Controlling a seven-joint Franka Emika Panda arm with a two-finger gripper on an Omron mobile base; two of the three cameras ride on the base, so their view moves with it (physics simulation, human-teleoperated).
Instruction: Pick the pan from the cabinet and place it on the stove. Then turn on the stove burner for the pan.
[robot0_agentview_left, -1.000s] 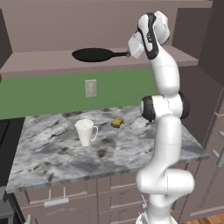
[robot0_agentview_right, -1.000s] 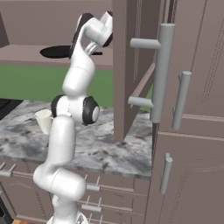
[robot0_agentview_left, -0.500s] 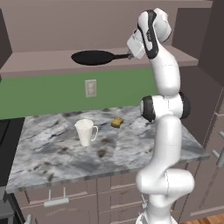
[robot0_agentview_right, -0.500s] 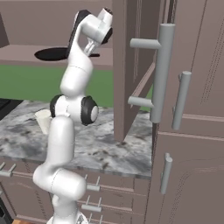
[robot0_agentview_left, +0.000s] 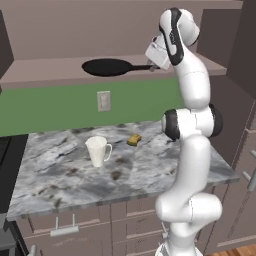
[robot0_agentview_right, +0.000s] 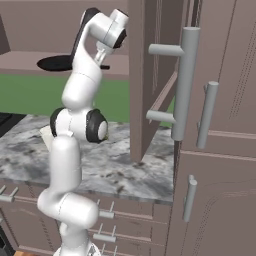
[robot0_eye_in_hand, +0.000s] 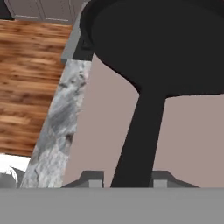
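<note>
The black pan (robot0_agentview_left: 107, 67) lies level at the cabinet's open shelf (robot0_agentview_left: 45, 75), with its long handle pointing right. My gripper (robot0_agentview_left: 152, 66) is at the end of that handle. In the hand view the handle (robot0_eye_in_hand: 135, 144) runs up between my two fingertips (robot0_eye_in_hand: 92, 179) to the round pan (robot0_eye_in_hand: 166, 48). The gripper (robot0_eye_in_hand: 126, 180) stands close around the handle, with a thin gap on the left side. Whether the fingers press on it does not show. The pan (robot0_agentview_right: 55, 62) also shows behind my arm. The stove (robot0_agentview_left: 6, 170) is a dark edge at far left.
A white mug (robot0_agentview_left: 97, 150) and a small yellow block (robot0_agentview_left: 134, 139) stand on the marble counter (robot0_agentview_left: 60, 185) below the shelf. A wall outlet (robot0_agentview_left: 103, 100) is on the green backsplash. The open cabinet door (robot0_agentview_right: 150, 75), with its silver bar handle (robot0_agentview_right: 182, 85), stands close on my right.
The pan and my hand have come forward a little toward the shelf's front edge. The mug and the counter have stayed where they were.
</note>
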